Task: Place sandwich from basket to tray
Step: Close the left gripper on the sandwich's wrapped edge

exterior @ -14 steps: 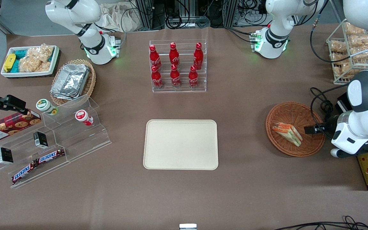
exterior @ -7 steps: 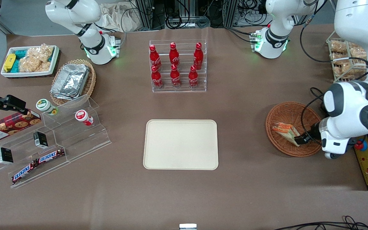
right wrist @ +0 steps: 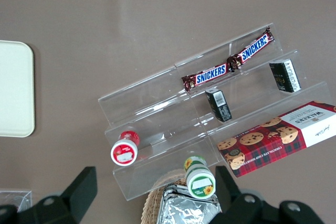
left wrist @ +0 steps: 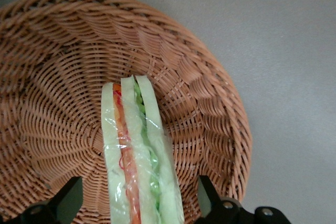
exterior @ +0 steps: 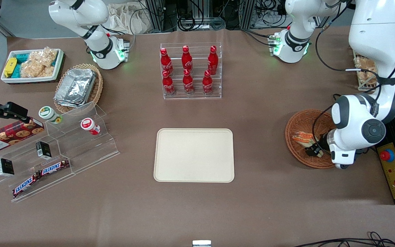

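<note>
The wedge-shaped wrapped sandwich (exterior: 303, 137) lies in the round reddish-brown wicker basket (exterior: 295, 124), at three o'clock from the flat cream tray (exterior: 194, 155). The wrist view shows the gripper (left wrist: 137, 203) wide open, astride the sandwich (left wrist: 139, 156), holding nothing. This looks like the grasping step; next, close and lift.

The basket (left wrist: 210, 103) is reddish-brown woven wicker, ribbed and rough. The sandwich (left wrist: 139, 156) is wrapped in clear, glossy, crinkled film. The tray (exterior: 194, 155), at the front view's centre, looks smooth, matt cream. The gripper (left wrist: 139, 208), at the basket, has matt black fingers (left wrist: 68, 199). The table (exterior: 269, 206) covering is matt brown.
</note>
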`<state>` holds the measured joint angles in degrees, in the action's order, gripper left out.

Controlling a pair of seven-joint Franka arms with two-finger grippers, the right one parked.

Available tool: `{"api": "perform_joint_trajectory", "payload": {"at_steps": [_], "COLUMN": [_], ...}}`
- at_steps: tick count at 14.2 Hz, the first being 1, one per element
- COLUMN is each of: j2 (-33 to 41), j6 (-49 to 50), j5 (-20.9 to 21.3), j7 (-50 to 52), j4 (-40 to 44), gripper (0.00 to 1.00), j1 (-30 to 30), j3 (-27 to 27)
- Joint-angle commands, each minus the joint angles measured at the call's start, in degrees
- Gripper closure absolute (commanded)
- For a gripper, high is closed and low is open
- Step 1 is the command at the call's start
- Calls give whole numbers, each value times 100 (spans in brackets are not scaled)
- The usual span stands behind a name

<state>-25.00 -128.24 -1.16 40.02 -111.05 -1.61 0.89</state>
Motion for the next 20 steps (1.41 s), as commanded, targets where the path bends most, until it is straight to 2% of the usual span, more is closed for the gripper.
{"api": "perform_joint_trajectory", "payload": {"at_steps": [1, 2, 3, 4, 5, 7, 8, 10, 15, 18, 20], "j2": [57, 66, 74, 101, 118, 197, 293, 513, 795, 778, 725], "j6": [-358, -429, -430, -421, -378, -264, -72, 655, 2696, 3234, 3104], "j5": [81, 90, 90, 90, 90, 90, 107, 239, 230, 169, 160], "j7": [172, 216, 243, 252, 243, 217, 208, 147, -257, -618, -750], "j4": [-329, -408, -435, -435, -418, -383, -347, 20, 1777, 2700, 2826], "gripper": [2, 6, 17, 35, 58, 93, 100, 100, 100, 100, 100], "j1": [-32, -32, -32, -32, -32, -85, -120, -129, -129, -120, -129], "j3": [8, 8, 8, 8, 8, 8, 8, -10, -220, -519, -851]}}
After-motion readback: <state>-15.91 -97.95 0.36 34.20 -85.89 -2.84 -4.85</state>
